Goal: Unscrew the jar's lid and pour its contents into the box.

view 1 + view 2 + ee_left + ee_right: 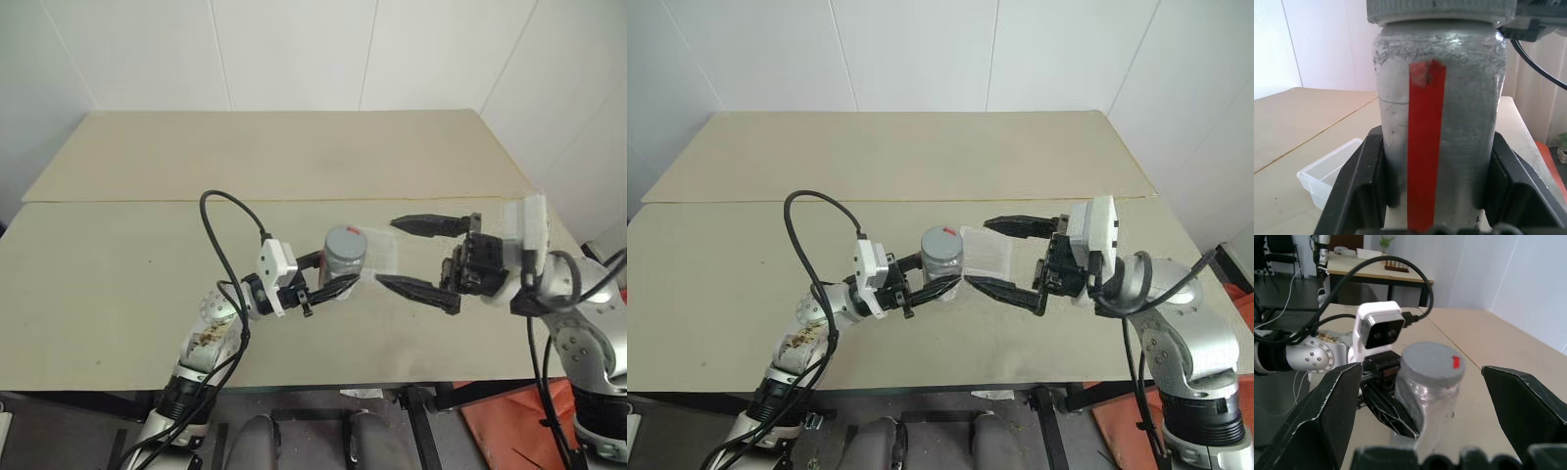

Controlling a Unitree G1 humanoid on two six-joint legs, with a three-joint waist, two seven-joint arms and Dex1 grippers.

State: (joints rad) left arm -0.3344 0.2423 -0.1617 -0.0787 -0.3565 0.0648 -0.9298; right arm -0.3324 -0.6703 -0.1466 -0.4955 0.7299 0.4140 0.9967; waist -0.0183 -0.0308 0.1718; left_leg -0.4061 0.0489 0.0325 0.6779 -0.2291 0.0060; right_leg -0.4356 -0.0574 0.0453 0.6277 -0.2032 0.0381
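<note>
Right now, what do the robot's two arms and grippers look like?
Both arms are silvery metal with black joints. Each gripper, left and right, has two black fingers and a white camera block at the wrist. Black cables loop off both arms.

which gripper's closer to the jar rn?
Left. The left gripper is shut on the jar, holding it upright above the table with the lid on. The right gripper hangs open just beside the jar, not touching it.

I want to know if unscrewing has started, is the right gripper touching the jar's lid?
Apart. In the right wrist view the right gripper stands wide open, with clear gaps between its fingers and the lid on the jar.
</note>
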